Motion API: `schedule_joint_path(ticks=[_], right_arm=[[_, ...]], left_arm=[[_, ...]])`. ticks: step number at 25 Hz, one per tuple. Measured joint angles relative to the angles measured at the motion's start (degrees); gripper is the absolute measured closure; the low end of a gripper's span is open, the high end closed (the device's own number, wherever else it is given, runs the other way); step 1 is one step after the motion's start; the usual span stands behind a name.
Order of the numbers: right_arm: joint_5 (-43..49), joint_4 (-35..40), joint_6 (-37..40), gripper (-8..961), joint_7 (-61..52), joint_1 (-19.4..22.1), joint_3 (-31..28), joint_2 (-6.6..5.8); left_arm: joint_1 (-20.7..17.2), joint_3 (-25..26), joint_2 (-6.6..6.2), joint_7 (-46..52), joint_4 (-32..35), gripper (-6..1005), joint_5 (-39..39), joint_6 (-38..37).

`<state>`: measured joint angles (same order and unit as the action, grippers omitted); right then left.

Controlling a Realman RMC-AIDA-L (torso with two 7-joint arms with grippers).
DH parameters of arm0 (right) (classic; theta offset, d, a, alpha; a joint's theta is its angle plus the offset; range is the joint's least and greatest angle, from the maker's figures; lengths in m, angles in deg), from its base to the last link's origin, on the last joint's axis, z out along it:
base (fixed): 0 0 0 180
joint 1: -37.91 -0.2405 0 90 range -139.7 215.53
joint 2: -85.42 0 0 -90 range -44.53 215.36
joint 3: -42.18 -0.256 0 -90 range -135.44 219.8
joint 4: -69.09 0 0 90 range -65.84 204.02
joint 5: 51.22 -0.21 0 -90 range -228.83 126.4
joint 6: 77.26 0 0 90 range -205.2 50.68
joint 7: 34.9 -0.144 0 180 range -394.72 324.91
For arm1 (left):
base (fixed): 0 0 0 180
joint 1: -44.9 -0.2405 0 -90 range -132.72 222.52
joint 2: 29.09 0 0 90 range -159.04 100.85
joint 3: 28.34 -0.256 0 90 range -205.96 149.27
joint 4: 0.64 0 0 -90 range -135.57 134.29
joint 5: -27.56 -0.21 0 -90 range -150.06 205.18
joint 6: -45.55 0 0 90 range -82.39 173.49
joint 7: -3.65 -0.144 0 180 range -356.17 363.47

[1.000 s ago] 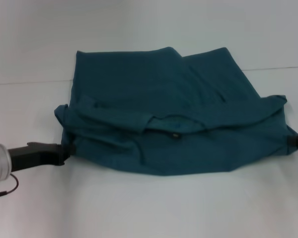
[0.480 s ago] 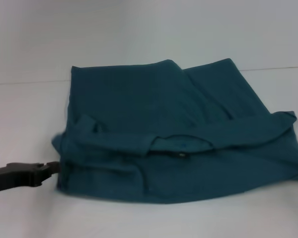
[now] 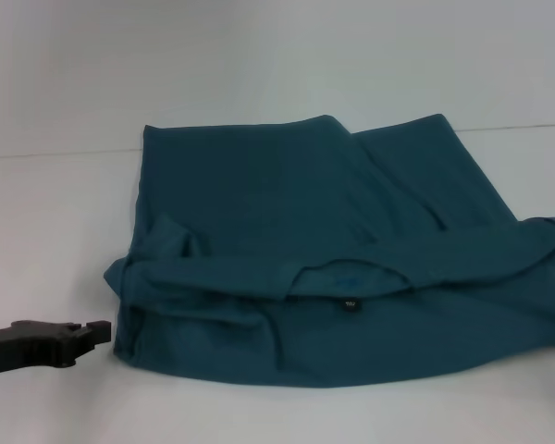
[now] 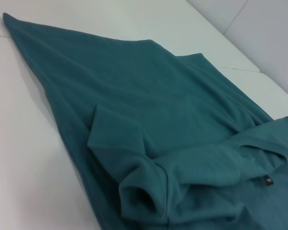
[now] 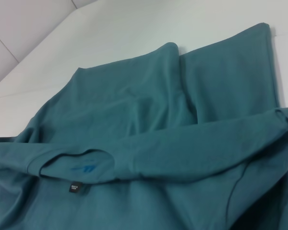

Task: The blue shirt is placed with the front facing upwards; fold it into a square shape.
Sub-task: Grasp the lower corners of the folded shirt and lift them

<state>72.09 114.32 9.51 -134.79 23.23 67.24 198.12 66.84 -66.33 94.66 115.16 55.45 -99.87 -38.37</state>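
left gripper (image 3: 100, 330): seen low at 8 o'clock in head view, just beside the shirt's near-left corner, not touching it; fingers look together with nothing between them, though the tip is small
right gripper: not in any view; state cannot be told
shirt (image 3: 333, 250): lying mid-table, partly folded; side parts turned in over the body, meeting along a seam running toward 12 o'clock
collar band: rolled across the near part at 6 o'clock, neck label (image 3: 350, 302) facing up
sleeve (image 4: 116, 141): bunched and curled at the left corner, not flat
table (image 3: 65, 231): white, bare around the cloth
done: sides judged folded in; small blue print visible near the neck label
left: outline is a lopsided trapezoid, wider at 3–4 o'clock; near edge lumpy; one more fold and smoothing judged needed for a square
risk: loose sleeve roll may spring open
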Motion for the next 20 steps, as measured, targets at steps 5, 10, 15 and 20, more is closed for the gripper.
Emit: schedule_joint_path(ticks=[5, 10, 15, 20], right_arm=[[0.0, -0.3, -0.3, 922, 0.7, -0.6, 0.0, 0.15], [0.1, -0.4, -0.7, 921, 0.7, -1.1, 0.3, 0.39], [0.1, -0.4, -0.8, 922, 0.8, -1.2, 0.1, 0.40], [0.0, -0.3, -0.9, 922, 0.8, -1.3, 0.0, 0.41]], left_arm=[[0.9, 0.0, -0.06, 1.6, -1.1, 992, -0.1, 0.7], [2.1, -0.4, -0.31, 8.1, -1.4, 945, -2.7, 1.2], [2.8, -0.3, -0.73, 13.5, -1.4, 766, -4.3, 1.2], [3.8, -0.4, -0.79, 16.9, -1.4, 527, -7.1, 1.7]])
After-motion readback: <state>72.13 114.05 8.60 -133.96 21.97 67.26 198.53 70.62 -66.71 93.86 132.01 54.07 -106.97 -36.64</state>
